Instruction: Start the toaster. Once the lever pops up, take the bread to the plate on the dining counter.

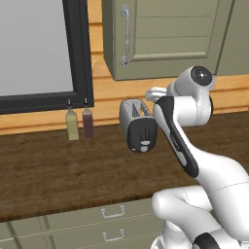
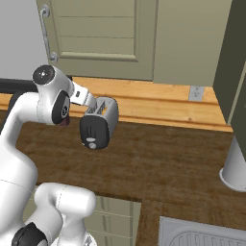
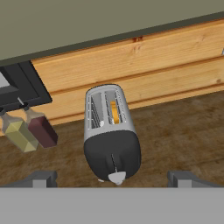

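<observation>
Left of toaster (image 3: 111,131): two bottles (image 3: 29,131); fingers (image 3: 41,178) spread wide.

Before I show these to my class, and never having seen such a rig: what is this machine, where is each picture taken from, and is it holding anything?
It is a white robot arm on a driving base in a simulated kitchen. Two pictures come from cameras on the base, behind the arm to its left and right; the third looks along the hand. On the dark wooden worktop stands a silver toaster with a black end panel facing the robot, and an orange bread slice sits in one slot. Two bottles, one yellowish and one dark red, stand by the wall. The gripper is open, its fingertips either side of the toaster's end, holding nothing.
</observation>
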